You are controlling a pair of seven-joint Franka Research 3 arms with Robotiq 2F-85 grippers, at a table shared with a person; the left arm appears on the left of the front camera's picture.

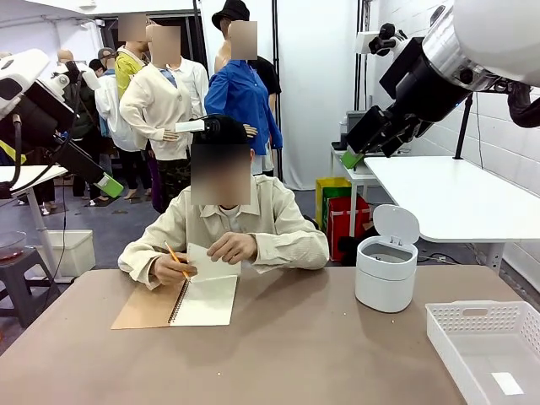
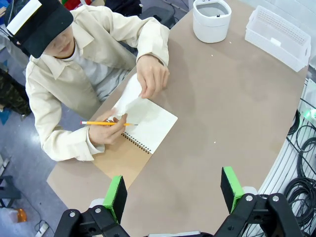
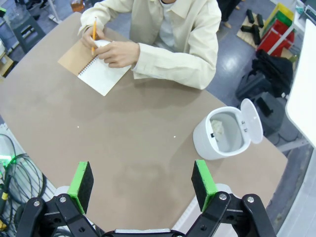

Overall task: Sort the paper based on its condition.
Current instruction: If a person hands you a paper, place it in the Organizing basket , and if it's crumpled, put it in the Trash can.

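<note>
At the far side of the table a person holds a yellow pencil [image 1: 175, 256] in one hand. The other hand lifts a white sheet of paper [image 1: 211, 263] off an open spiral notebook [image 1: 205, 302] with a brown cover. In the left wrist view the sheet [image 2: 129, 96] curls up under that hand. My left gripper [image 2: 173, 192] hangs high over the near table edge, open and empty; in the front view it [image 1: 105, 184] sits at the upper left. My right gripper [image 3: 142, 183] is also open and empty, raised at the upper right [image 1: 354, 158].
A white bin [image 1: 386, 274] with its lid flipped up stands right of the person; something pale lies inside it [image 3: 217, 129]. A white slotted basket [image 1: 472, 314] sits at the table's near right corner. Bare brown tabletop [image 1: 295, 346] spreads between them.
</note>
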